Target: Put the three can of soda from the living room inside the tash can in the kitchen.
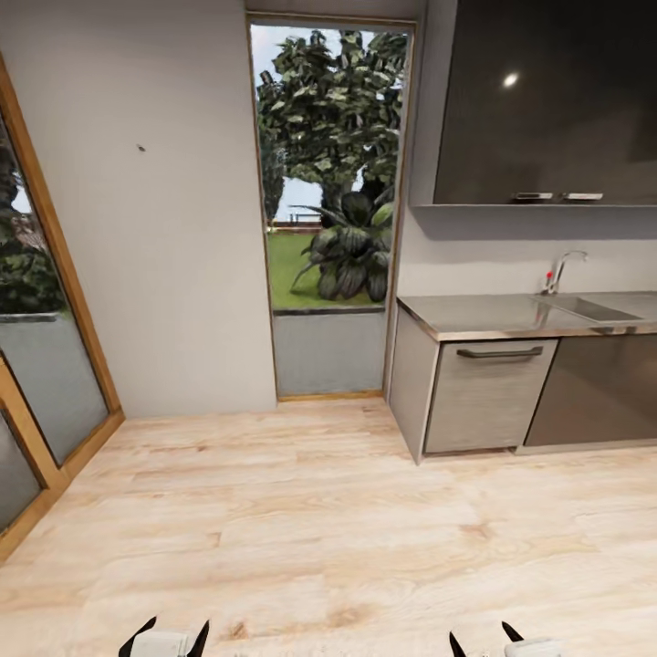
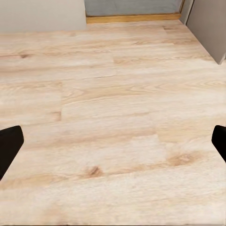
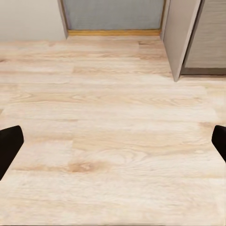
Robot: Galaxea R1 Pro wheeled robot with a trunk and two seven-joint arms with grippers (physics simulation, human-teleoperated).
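Pale wood floor (image 1: 301, 511) lies ahead, the kitchen counter (image 1: 511, 318) at far right. My left claw (image 1: 164, 636) and right claw (image 1: 488, 641) hang spread, empty. No cans or bin here; I judge I'm travelling and must search next.

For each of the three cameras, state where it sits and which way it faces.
Head view: on the robot's head, looking forward and down at the wooden floor, window and kitchen counter; left gripper and right gripper peek in below.
Left wrist view: on the left arm, looking along its spread fingertips at the floor.
Right wrist view: on the right arm, past its fingertips toward the cabinet side.
Shared: all see the floor and the window's lower frame.
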